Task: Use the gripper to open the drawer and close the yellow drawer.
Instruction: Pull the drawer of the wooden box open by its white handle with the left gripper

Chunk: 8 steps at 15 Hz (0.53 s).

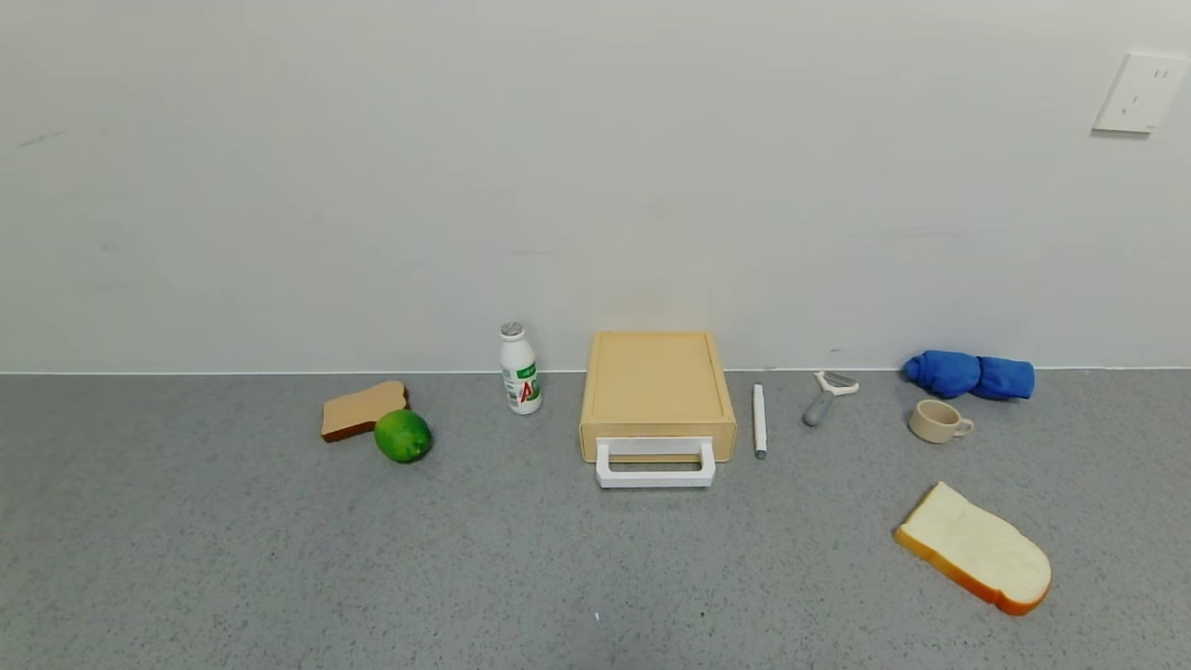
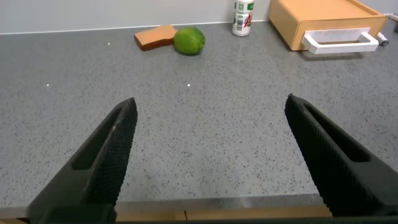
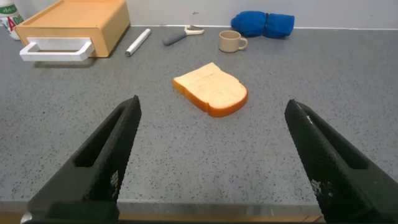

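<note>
The pale-yellow drawer (image 1: pixel 656 386) stands against the back wall in the middle of the grey counter, its tray pushed in and its white loop handle (image 1: pixel 655 465) facing me. It also shows in the left wrist view (image 2: pixel 323 18) and the right wrist view (image 3: pixel 74 25). Neither arm shows in the head view. My left gripper (image 2: pixel 211 118) is open and empty, well above the counter's front edge, far from the drawer. My right gripper (image 3: pixel 212 118) is open and empty at the front edge, near a bread slice (image 3: pixel 211 90).
Left of the drawer stand a white bottle (image 1: pixel 519 369), a green lime (image 1: pixel 403 435) and a brown toast slice (image 1: pixel 361 409). To its right lie a white pen (image 1: pixel 759 421), a peeler (image 1: pixel 826 397), a beige cup (image 1: pixel 936 421), a blue cloth (image 1: pixel 970 375) and the bread slice (image 1: pixel 975 549).
</note>
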### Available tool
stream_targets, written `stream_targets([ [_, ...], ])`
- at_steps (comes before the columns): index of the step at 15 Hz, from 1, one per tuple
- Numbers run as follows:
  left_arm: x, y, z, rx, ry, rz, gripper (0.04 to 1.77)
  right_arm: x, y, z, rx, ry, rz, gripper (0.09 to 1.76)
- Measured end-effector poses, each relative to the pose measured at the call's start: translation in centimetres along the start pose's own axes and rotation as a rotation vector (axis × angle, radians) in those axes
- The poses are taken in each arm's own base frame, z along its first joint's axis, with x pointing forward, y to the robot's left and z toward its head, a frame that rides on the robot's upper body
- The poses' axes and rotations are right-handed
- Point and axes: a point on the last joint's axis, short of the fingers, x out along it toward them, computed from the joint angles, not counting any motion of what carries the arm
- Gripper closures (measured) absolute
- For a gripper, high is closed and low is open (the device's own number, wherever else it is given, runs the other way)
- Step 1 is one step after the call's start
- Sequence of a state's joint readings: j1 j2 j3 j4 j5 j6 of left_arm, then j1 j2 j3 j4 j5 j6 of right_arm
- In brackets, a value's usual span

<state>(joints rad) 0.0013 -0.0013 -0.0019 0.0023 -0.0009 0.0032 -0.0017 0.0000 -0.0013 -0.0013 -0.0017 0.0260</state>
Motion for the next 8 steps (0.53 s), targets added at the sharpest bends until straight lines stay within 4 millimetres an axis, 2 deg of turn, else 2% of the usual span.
stream_targets([
  [5, -0.3, 0.0, 0.9, 0.006, -0.013, -0.015, 0.09, 0.0, 0.0, 0.0, 0.000, 0.000, 0.000, 0.15],
  [8, -1.1, 0.0, 3.2, 0.004, 0.005, -0.017, 0.09, 0.0, 0.0, 0.0, 0.000, 0.000, 0.000, 0.15],
])
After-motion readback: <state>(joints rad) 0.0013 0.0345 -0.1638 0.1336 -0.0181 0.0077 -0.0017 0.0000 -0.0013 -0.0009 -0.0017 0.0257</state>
